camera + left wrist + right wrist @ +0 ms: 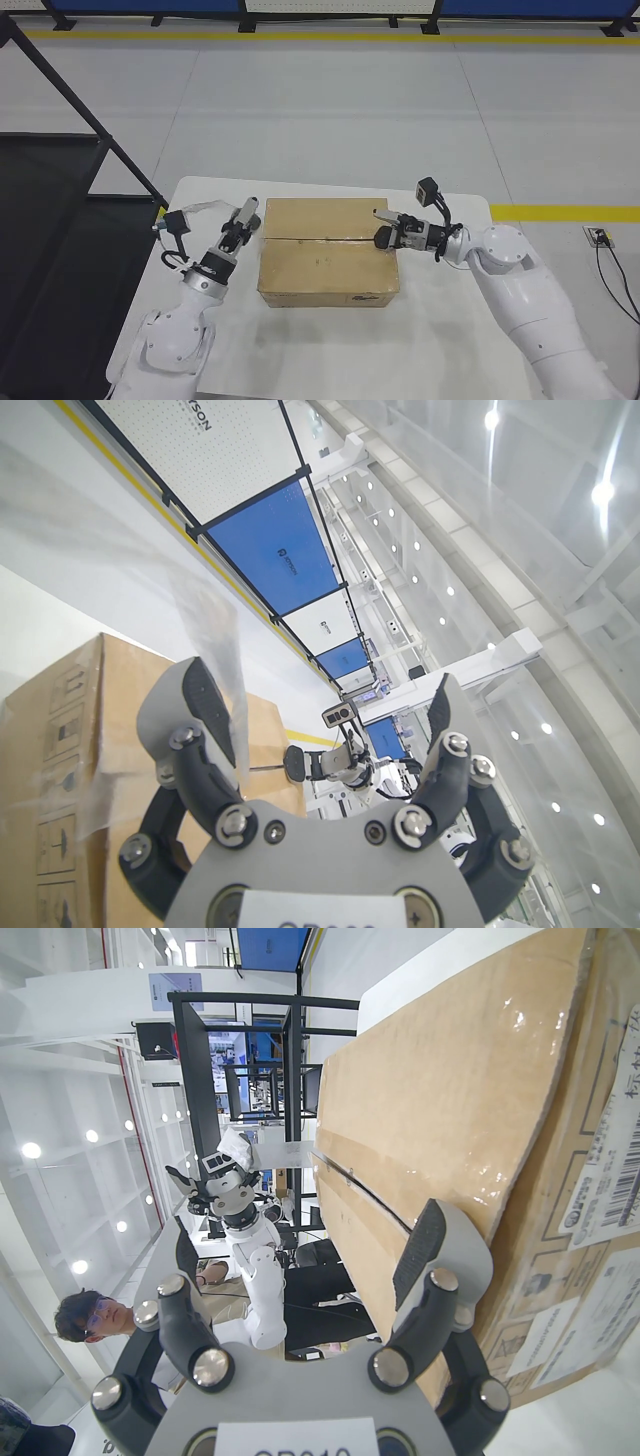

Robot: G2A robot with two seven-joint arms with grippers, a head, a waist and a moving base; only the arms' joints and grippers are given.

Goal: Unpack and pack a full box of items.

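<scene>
Cardboard box (328, 255) sits mid-table on the white table (440, 330), long side across. Both top flaps are down and meet at a seam running end to end.

Left gripper (244, 212) is at the box's left end, near the far corner, just off the cardboard. Fingers spread wide, nothing pinched between them. A strip of clear tape (220, 640) clings to one finger pad (207, 705) and trails upward. From the right wrist view the tape shows as a crumpled wad above that gripper, with a flat length stretching to the seam's end.

Right gripper (381, 225) is at the box's right end, level with the top edge. Its fingers are also apart. One fingertip (425, 1248) sits against the end corner by the seam; whether it touches, I cannot tell. White printed labels (600, 1168) cover that end face.
</scene>
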